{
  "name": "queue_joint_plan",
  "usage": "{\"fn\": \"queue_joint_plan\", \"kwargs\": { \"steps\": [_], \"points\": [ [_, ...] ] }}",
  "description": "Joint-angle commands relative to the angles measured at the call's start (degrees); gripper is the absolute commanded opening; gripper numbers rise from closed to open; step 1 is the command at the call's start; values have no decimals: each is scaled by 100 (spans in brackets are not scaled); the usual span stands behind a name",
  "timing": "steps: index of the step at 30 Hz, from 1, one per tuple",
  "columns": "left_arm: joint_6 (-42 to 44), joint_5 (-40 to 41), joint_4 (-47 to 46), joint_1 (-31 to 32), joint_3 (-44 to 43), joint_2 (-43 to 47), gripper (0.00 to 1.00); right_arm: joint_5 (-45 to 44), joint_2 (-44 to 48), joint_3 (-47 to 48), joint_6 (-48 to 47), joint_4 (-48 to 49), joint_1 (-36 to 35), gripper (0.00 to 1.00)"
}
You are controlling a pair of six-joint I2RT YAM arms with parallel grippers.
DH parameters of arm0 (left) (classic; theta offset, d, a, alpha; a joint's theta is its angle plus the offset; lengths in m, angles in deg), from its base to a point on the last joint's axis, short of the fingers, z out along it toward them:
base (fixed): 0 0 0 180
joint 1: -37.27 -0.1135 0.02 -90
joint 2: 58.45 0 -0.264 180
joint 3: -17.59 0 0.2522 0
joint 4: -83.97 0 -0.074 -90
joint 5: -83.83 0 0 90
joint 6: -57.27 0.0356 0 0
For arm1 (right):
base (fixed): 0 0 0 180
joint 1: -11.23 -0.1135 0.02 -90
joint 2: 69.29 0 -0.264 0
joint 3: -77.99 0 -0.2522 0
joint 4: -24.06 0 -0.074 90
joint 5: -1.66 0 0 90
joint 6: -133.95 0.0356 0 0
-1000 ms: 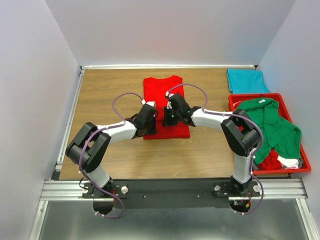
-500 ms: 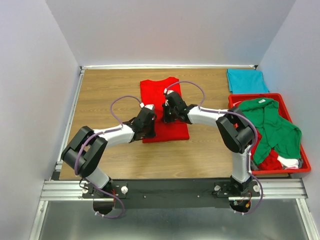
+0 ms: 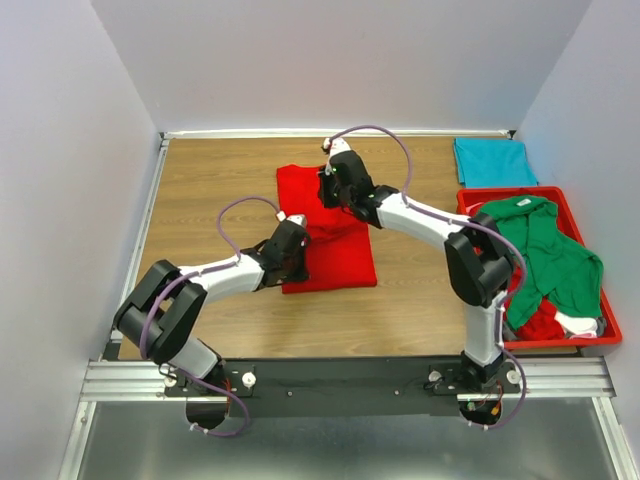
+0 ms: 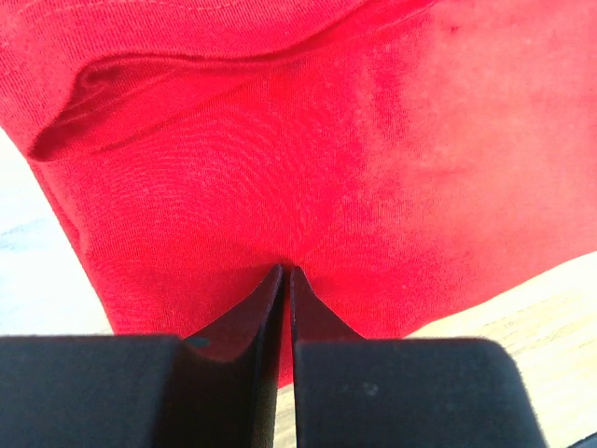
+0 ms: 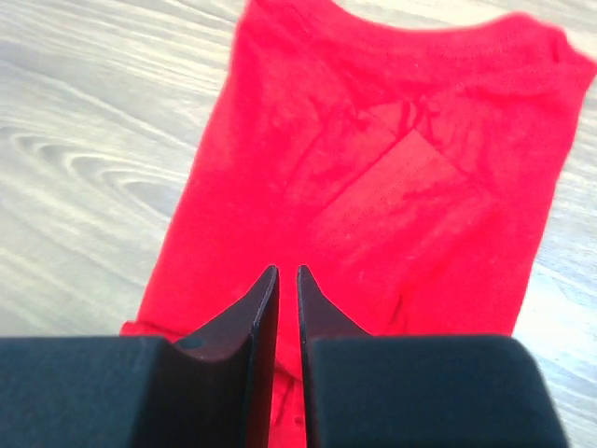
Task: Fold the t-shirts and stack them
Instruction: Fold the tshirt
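Note:
A bright red t-shirt lies folded lengthwise on the wooden table, slightly askew. My left gripper is at its near left part, jaws shut with their tips pinching the red cloth, which puckers there. My right gripper is over the shirt's far end, jaws shut with only a thin slit between them and nothing in them. The right wrist view shows the shirt with no neck label in sight. A teal t-shirt lies folded at the far right.
A red plastic tray at the right edge holds a crumpled green t-shirt over more clothes. Bare wood lies left of the red shirt. White walls close in the table.
My right gripper has slid from the shirt's middle to its far end. My left gripper has moved nearer and left, and the red shirt has shifted with it and turned slightly.

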Motion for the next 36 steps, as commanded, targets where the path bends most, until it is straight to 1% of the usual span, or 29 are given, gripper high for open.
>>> {"fn": "queue_joint_plan", "kwargs": {
  "steps": [1, 3, 4, 7, 8, 10, 11, 13, 19, 24, 30, 34, 36],
  "points": [
    [-62, -93, 436, 41, 123, 153, 14, 848, 664, -755, -219, -34, 15, 20],
    [-62, -101, 436, 41, 114, 188, 14, 1226, 884, -1115, -219, -42, 7, 20],
    [-62, -93, 436, 41, 114, 205, 14, 1593, 1041, -1500, -193, -34, 7, 20],
    [-124, -75, 410, 41, 149, 258, 14, 2018, 1148, -1925, -140, 10, -37, 20],
    [-133, -66, 410, 41, 166, 276, 14, 2071, 1149, -2161, -114, 97, -81, 17],
    [-168, -58, 393, 41, 193, 293, 14, 2263, 1105, -2338, -35, 264, -125, 15],
    [-168, -58, 384, 41, 193, 302, 14, 2352, 1044, -2443, 52, 518, -151, 14],
    [-203, -40, 393, 41, 210, 329, 14, 2511, 921, -2462, 97, 713, -248, 13],
    [-238, -49, 392, 41, 246, 390, 14, 2625, 358, -2076, 159, 933, -371, 11],
    [-238, -40, 401, 41, 272, 416, 14, 2476, -72, -1680, 185, 986, -398, 11],
    [-247, -93, 401, 41, 377, 495, 14, 1677, -442, -1057, 45, 995, -389, 11],
    [-282, -101, 401, 41, 448, 583, 14, 1150, -662, -442, -52, 986, -179, 11],
    [-300, -101, 384, 41, 474, 654, 14, 1122, -872, 24, 9, 977, 85, 11]
  ]
}}
